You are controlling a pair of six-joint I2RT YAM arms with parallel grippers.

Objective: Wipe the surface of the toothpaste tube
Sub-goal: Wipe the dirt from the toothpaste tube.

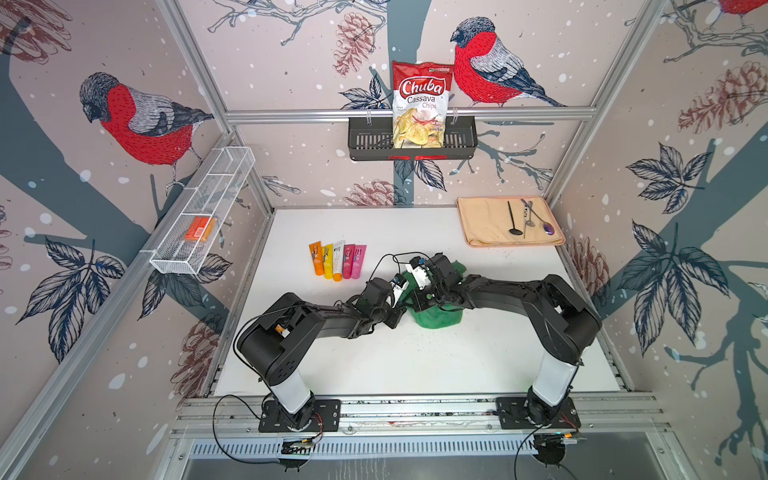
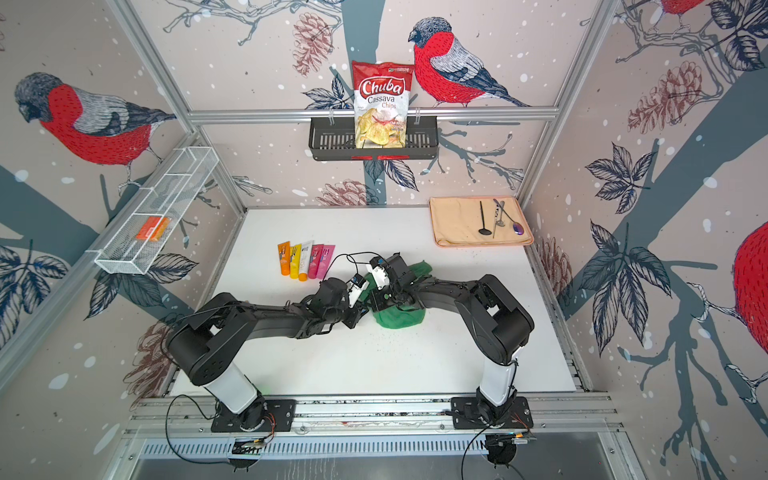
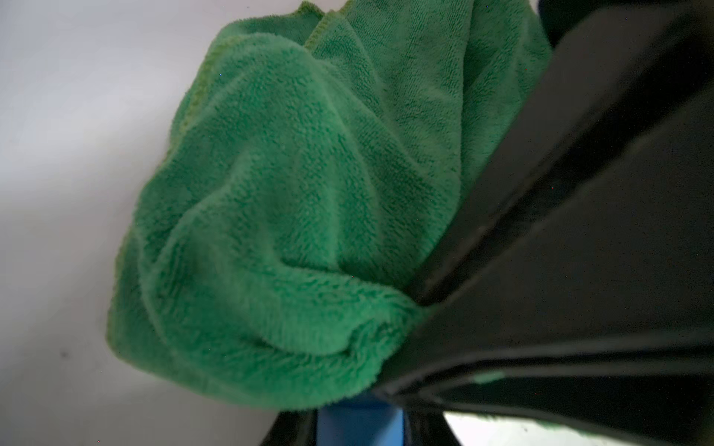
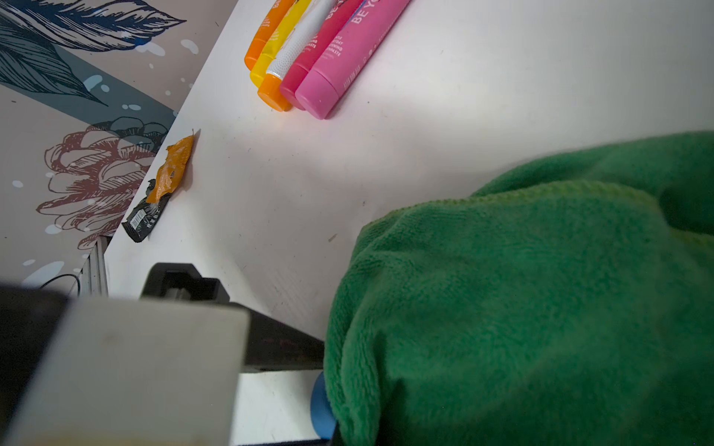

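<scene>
Centre of white desk (image 1: 415, 365): left claw (image 1: 399, 313) is grasping blue toothpaste tube (image 4: 320, 405), mostly hidden under crumpled green microfibre cloth (image 1: 440, 318); right claw (image 1: 422, 301) is clenching that cloth. Five colourful tubes (image 1: 337, 259) are lying nearby, side by side.

Cloth (image 1: 436, 318) central, row of tubes (image 1: 337, 261) behind-left, utensils (image 1: 525, 218) on towel (image 1: 482, 226) rear right, another tube (image 4: 320, 405) perhaps under cloth
</scene>
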